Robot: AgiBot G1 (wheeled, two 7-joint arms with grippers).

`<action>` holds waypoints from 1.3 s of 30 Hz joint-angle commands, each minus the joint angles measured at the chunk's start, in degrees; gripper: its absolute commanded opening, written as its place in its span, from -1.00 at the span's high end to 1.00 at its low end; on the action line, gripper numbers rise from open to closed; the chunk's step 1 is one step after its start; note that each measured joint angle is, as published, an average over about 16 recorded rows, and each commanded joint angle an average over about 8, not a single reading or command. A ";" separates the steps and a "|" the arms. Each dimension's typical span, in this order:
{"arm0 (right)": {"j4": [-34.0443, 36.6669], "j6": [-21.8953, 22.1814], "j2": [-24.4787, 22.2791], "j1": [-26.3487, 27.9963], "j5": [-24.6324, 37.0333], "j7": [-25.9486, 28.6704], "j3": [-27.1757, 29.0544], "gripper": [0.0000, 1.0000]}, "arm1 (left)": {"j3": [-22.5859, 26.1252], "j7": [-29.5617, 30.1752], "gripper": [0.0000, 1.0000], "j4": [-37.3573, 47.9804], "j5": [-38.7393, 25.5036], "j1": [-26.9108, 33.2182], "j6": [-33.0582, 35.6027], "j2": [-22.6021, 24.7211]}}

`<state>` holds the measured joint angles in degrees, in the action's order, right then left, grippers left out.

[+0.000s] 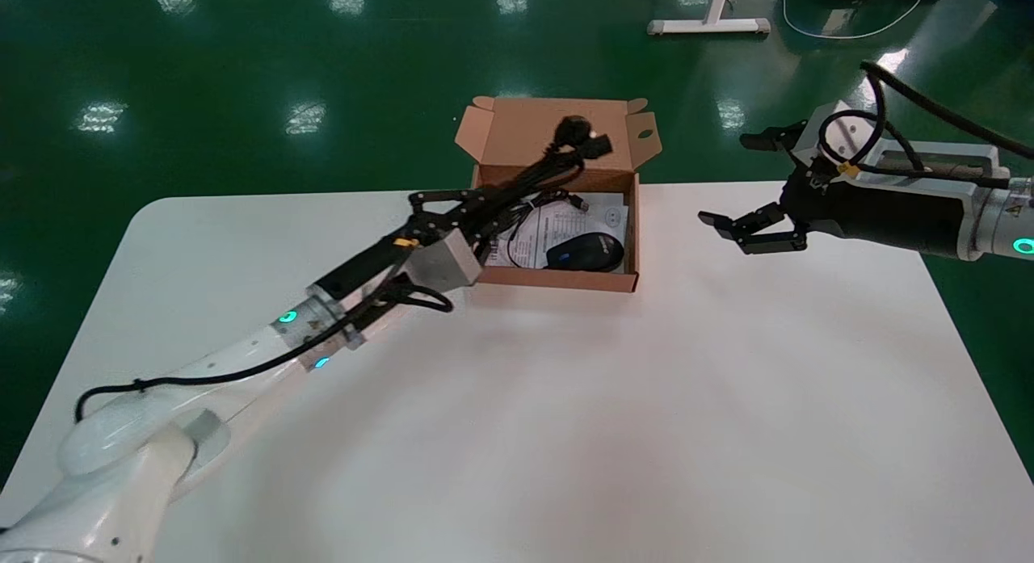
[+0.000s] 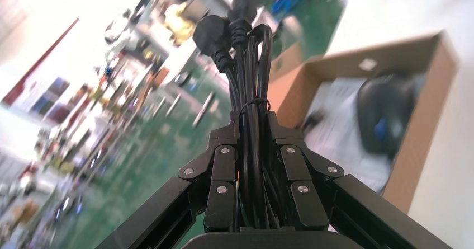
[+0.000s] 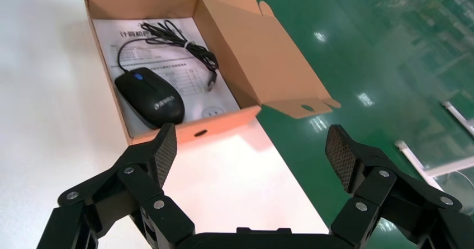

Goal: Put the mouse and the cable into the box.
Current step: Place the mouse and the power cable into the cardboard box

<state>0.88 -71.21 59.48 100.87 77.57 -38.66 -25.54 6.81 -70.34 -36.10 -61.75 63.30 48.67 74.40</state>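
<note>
An open cardboard box [image 1: 557, 279] stands at the table's far edge. Inside it, a black mouse [image 1: 588, 250] lies on a printed sheet, its thin cord [image 3: 179, 39] coiled beside it. My left gripper [image 1: 477, 207] hovers over the box's left side, shut on a bundled black power cable [image 1: 549, 163]. The cable's plugs [image 1: 577, 135] stick out over the box's back flap. In the left wrist view the tied bundle [image 2: 246, 64] runs between the shut fingers [image 2: 223, 173], with the mouse [image 2: 385, 112] below. My right gripper [image 1: 731, 183] hangs open and empty to the right of the box [image 3: 246, 53].
The white table [image 1: 565, 426] stretches bare toward me, and its far edge runs just behind the box. Green floor [image 1: 242, 62] lies beyond. A white stand foot [image 1: 707, 26] sits on the floor far back.
</note>
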 commanded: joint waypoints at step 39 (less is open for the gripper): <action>-0.09 0.21 -0.35 0.22 -1.39 0.76 0.94 -1.00 | 16.76 -5.14 -1.00 16.24 6.46 13.34 -1.20 3.06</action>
<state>1.16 -69.95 59.48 100.84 74.75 -37.68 -23.61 23.40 -73.27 -19.70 -54.44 76.85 49.18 77.33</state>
